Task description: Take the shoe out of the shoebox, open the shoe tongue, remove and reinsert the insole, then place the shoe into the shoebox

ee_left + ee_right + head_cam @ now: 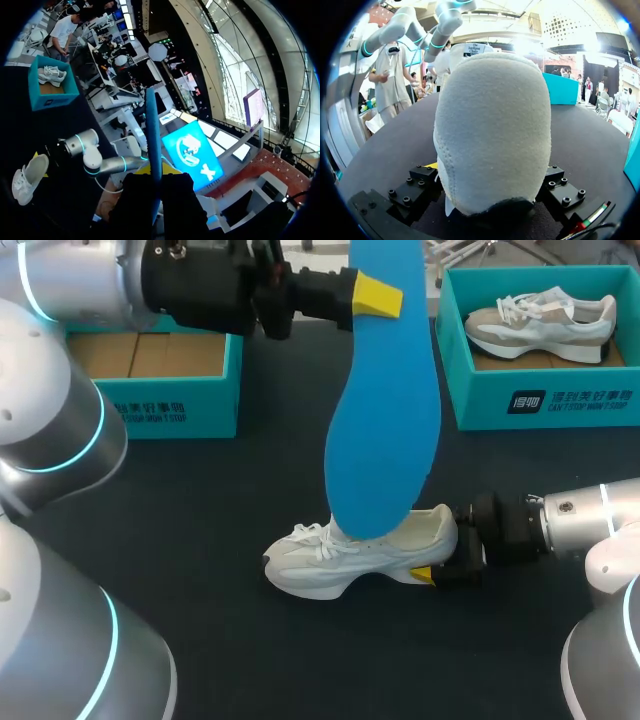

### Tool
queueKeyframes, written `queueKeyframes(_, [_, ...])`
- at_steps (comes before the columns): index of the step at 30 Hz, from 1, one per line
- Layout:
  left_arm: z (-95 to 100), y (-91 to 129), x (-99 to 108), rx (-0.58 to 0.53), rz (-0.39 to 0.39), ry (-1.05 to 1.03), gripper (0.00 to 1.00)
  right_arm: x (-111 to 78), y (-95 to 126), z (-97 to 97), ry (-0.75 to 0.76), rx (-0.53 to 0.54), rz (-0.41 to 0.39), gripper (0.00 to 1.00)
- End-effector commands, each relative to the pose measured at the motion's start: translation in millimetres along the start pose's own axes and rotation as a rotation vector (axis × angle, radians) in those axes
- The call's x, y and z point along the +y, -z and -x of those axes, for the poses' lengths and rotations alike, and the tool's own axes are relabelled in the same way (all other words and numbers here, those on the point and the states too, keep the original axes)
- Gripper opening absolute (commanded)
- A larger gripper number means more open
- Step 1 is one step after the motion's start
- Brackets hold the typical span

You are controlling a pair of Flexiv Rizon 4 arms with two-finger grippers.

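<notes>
On the dark counter (pixel 200 520), the left shoebox (pixel 150 390) sits open at the far left, only its cardboard floor showing; beside it the left claw (pixel 375 295) is clamped on the upper part of the blue insole (pixel 385 410), which hangs upright, toe end down; in the left wrist view the insole (pixel 153 130) runs edge-on out from between the fingers. The white shoe (pixel 360 550) stands on the counter, toe to the left; the right claw (pixel 430 565) grips its heel from both sides. At the far right, the right shoebox (pixel 540 400) holds a second shoe (pixel 540 325).
</notes>
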State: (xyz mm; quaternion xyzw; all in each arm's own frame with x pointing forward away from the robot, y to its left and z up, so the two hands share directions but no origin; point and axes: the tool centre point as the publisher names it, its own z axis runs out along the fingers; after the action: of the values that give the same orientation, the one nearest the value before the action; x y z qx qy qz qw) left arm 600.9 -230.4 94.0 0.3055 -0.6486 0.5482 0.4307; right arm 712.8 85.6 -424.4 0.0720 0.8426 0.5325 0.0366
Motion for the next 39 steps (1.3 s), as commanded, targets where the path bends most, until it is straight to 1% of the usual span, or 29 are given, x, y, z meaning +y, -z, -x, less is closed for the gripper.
queueKeyframes(1, [0.9, 0, 2, 0.001, -0.003, 0.0, 0.0, -3.5, -5, -0.7, 0.0, -0.003, -0.003, 1.0])
queueKeyframes(3, [0.9, 0, 2, 0.001, -0.003, 0.0, 0.0, -3.5, -5, -0.7, 0.0, -0.003, -0.003, 1.0])
queueKeyframes(6, [0.9, 0, 2, 0.001, -0.003, 0.0, 0.0, 2.0, 2, 2.8, -0.001, -0.011, -0.04, 1.0])
queueKeyframes(13, [0.9, 0, 2, 0.001, -0.003, 0.0, 0.0, 9.5, 17, 3.2, -0.027, -0.011, -0.087, 1.0])
queueKeyframes(23, [0.9, 0, 2, 0.001, -0.003, 0.0, 0.0, 15.6, 29, -3.1, -0.042, -0.017, -0.255, 1.0])
queueKeyframes(25, [0.9, 0, 2, 0.001, -0.003, 0.0, 0.0, 17.0, 32, -4.2, -0.043, -0.022, -0.26, 1.0])
queueKeyframes(37, [0.9, 0, 2, 0.001, -0.003, 0.0, 0.0, 30.8, 52, -5.5, -0.02, -0.01, -0.497, 1.0])
queueKeyframes(39, [0.9, 0, 2, 0.001, -0.003, 0.0, 0.0, 33.7, 55, -5.7, -0.015, -0.01, -0.52, 1.0])
